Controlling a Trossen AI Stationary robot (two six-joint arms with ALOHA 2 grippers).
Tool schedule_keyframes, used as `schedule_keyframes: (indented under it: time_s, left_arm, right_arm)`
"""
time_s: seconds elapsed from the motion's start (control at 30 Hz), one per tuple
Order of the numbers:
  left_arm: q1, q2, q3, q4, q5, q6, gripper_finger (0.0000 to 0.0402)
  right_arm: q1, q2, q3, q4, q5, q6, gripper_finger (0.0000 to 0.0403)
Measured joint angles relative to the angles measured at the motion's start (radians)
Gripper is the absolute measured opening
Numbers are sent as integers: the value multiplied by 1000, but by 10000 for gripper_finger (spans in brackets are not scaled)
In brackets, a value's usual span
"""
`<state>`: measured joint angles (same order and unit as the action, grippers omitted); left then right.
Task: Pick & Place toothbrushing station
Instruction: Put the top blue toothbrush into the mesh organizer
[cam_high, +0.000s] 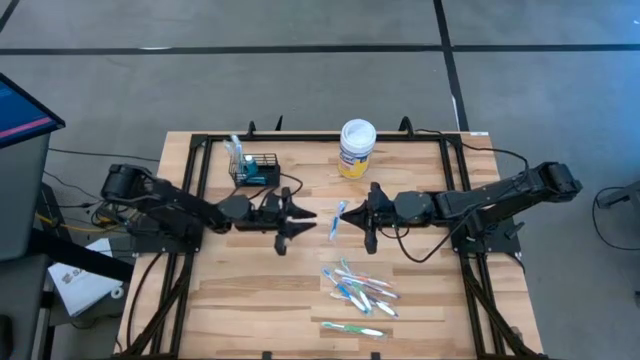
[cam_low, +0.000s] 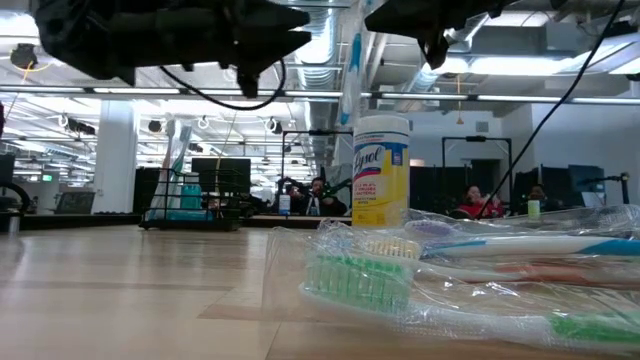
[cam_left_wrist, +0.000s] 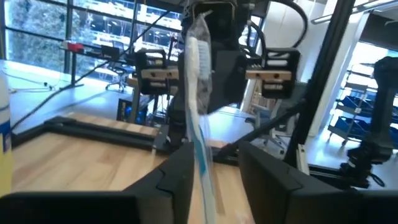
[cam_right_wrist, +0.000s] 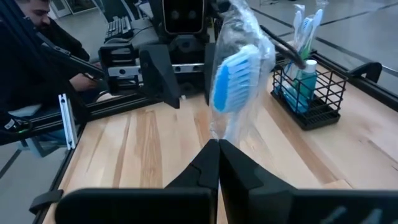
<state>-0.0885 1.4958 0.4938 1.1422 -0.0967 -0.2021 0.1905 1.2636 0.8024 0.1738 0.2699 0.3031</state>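
Right gripper (cam_high: 358, 215): fingers pinched on a wrapped toothbrush (cam_high: 338, 219), mid-table | Left gripper (cam_high: 300, 216): fingers spread, facing that brush, not gripping it | Basket (cam_high: 256, 170): back left, near tub (cam_high: 357, 148) | Spare brushes (cam_high: 360, 290): front

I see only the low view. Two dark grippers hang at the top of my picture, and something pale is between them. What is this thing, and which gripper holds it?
Observer: It is a blue-and-white toothbrush in clear plastic wrap. The right gripper is shut on its handle.
Operator: Does the left gripper grip it too?
Observer: No. The left gripper is open, with its fingers a little short of the toothbrush.
Operator: Where does the basket stand from there?
Observer: Seen from above, the small black wire-mesh basket stands beside the left arm, toward the table's far edge, apart from both grippers.
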Motion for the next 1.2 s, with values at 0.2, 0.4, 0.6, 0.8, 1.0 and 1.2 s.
schedule_keyframes:
  time_s: [0.2, 0.4, 0.6, 0.8, 1.0, 1.2]
  left_arm:
    - [12, 62, 70, -2, 34, 11, 173]
    - [12, 126, 123, -8, 72, -13, 191]
    - [12, 152, 165, -3, 89, -14, 186]
    - [16, 156, 187, -19, 58, -7, 176]
    - [16, 153, 187, -43, 40, 15, 166]
    - [16, 153, 187, -51, 24, 15, 156]
  right_arm:
    - [0, 0, 0, 0, 0, -12, 0]
    - [0, 0, 0, 0, 0, -15, 0]
    - [0, 0, 0, 3, -3, -15, 0]
    - [0, 0, 0, 3, -4, -16, 0]
    - [0, 0, 0, 4, -4, -19, 0]
    - [0, 0, 0, 17, -7, -26, 0]
